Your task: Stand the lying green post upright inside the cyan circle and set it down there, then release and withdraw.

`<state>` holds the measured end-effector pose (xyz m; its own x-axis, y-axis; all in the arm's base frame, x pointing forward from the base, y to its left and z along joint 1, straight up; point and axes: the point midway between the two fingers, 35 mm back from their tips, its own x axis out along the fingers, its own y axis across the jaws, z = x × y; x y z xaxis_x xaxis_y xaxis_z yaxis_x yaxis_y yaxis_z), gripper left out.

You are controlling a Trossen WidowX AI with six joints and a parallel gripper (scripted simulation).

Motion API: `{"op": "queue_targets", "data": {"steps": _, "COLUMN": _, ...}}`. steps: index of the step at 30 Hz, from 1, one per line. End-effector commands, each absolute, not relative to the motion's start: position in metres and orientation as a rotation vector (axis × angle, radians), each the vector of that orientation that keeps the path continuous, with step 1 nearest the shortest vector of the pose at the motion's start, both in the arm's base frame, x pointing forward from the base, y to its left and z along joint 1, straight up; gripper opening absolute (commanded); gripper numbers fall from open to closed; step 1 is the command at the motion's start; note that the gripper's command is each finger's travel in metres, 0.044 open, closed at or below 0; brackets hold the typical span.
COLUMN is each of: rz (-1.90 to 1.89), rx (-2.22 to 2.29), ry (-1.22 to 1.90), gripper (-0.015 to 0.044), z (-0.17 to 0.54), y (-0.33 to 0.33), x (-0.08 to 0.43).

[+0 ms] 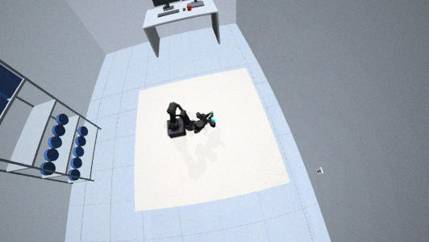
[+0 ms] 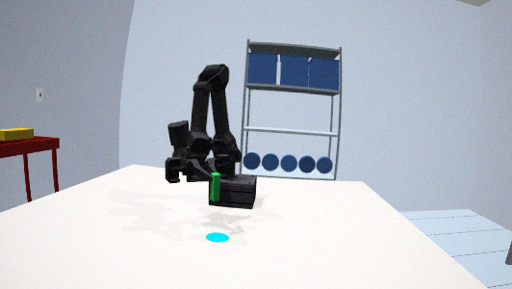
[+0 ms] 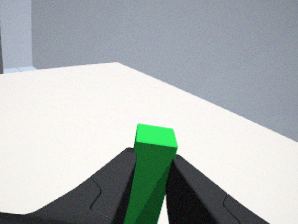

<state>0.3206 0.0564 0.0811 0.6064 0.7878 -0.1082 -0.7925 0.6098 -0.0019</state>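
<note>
The green post (image 1: pixel 211 113) (image 2: pixel 216 187) (image 3: pixel 156 136) is close to upright in the exterior view, held in the air above the white surface. My gripper (image 2: pixel 214 178) (image 3: pixel 150 160) is shut on it, with one finger on each side in the wrist view. The cyan circle (image 1: pixel 214 120) (image 2: pixel 217 237) lies flat on the surface, bare in the exterior view and partly hidden by the gripper in the top view. In the exterior view it shows well below the post's lower end. The circle does not show in the wrist view.
The arm's dark base (image 1: pixel 176 128) (image 2: pixel 236 192) stands on the white surface (image 1: pixel 242 161) (image 2: pixel 313 241), behind the post in the exterior view. A shelf rack (image 2: pixel 291 89), a white desk (image 1: pixel 181 17) and a red table (image 2: pixel 43 143) stand away from the arm.
</note>
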Motion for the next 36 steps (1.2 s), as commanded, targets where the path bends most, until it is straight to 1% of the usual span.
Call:
{"op": "queue_targets", "data": {"steps": 1, "rz": 0.923, "rx": -0.047, "ry": 0.092, "gripper": 0.0023, "z": 0.082, "y": 0.057, "x": 0.315}}
{"op": "queue_targets", "data": {"steps": 7, "rz": 0.935, "rx": -0.053, "ry": 0.070, "gripper": 0.0023, "z": 0.084, "y": 0.057, "x": 0.308}}
{"op": "queue_targets", "data": {"steps": 24, "rz": 0.936, "rx": -0.053, "ry": 0.069, "gripper": 0.0023, "z": 0.084, "y": 0.057, "x": 0.308}}
{"op": "queue_targets", "data": {"steps": 36, "rz": 0.944, "rx": -0.078, "ry": 0.076, "gripper": 0.0023, "z": 0.055, "y": 0.056, "x": 0.312}}
